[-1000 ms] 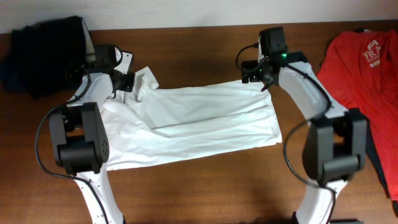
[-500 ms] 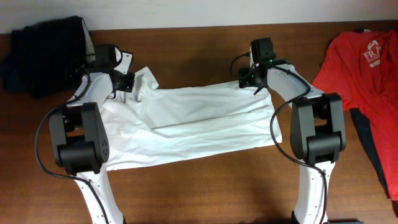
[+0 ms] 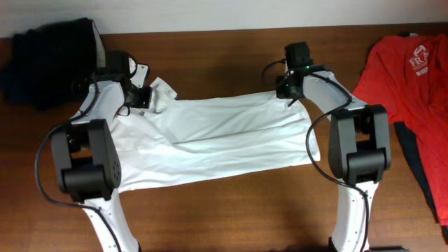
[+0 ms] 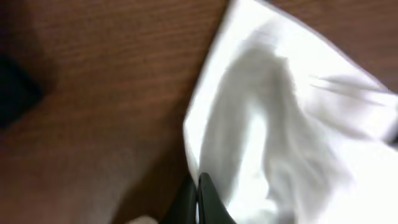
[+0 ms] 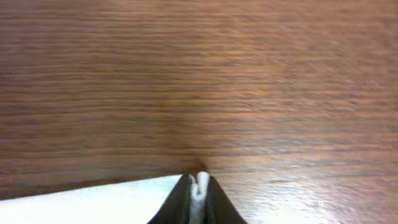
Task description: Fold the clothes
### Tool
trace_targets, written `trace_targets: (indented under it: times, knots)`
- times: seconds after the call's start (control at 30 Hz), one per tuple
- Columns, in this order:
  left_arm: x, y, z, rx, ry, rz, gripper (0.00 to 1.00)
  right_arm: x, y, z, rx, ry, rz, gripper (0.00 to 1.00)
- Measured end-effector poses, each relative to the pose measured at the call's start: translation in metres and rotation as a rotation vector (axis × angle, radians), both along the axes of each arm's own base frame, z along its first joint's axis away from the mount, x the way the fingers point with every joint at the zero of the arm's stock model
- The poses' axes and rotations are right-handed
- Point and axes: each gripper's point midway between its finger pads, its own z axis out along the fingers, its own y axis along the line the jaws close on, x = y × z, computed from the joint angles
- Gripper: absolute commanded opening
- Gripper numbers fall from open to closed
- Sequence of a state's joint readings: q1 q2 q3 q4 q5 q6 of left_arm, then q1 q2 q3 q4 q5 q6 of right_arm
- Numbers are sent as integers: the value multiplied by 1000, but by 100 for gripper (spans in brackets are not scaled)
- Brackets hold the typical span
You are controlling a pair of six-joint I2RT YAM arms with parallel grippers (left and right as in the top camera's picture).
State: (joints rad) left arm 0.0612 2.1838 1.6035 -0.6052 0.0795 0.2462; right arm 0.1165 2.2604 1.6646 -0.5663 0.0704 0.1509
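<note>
The white shirt (image 3: 224, 140) lies spread across the middle of the wooden table (image 3: 224, 56), partly folded lengthwise. My left gripper (image 3: 143, 98) is at its far left corner. In the left wrist view the dark fingers (image 4: 208, 202) are shut on the edge of the white fabric (image 4: 292, 137), which rises in loose folds. My right gripper (image 3: 287, 89) is at the shirt's far right corner. In the right wrist view its fingers (image 5: 214, 199) pinch a small fold of the white cloth (image 5: 93, 202), with bare wood beyond.
A heap of dark garments (image 3: 49, 59) lies at the back left corner. A red T-shirt with white print (image 3: 406, 70) lies at the right edge, over a dark garment (image 3: 423, 175). A pale wall runs along the table's far edge.
My right gripper has come down onto the shirt's far right corner and closed on it. The left gripper has stayed shut, with the left corner shifted a little.
</note>
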Motion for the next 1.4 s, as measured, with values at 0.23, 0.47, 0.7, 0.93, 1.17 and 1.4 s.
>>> trace_targets:
  times: [0.23,0.47,0.7,0.93,1.17,1.4]
  knots:
    - [0,-1,76,-23,-123,32,0,-21,-44,0,35,119,-93,4]
    - [-19,-5,82,-45,-67,37,0,-29,-46,17,32,177,-99,4]
    - [-50,-10,100,-99,5,47,0,-36,-48,38,29,227,-103,4]
    - [-81,-6,93,-111,128,73,0,-58,-53,36,29,316,-119,4]
    - [-106,-8,88,-117,236,89,0,-89,-64,35,28,440,-145,4]
    - [-124,-2,74,-78,307,105,0,-114,-90,49,46,541,-214,4]
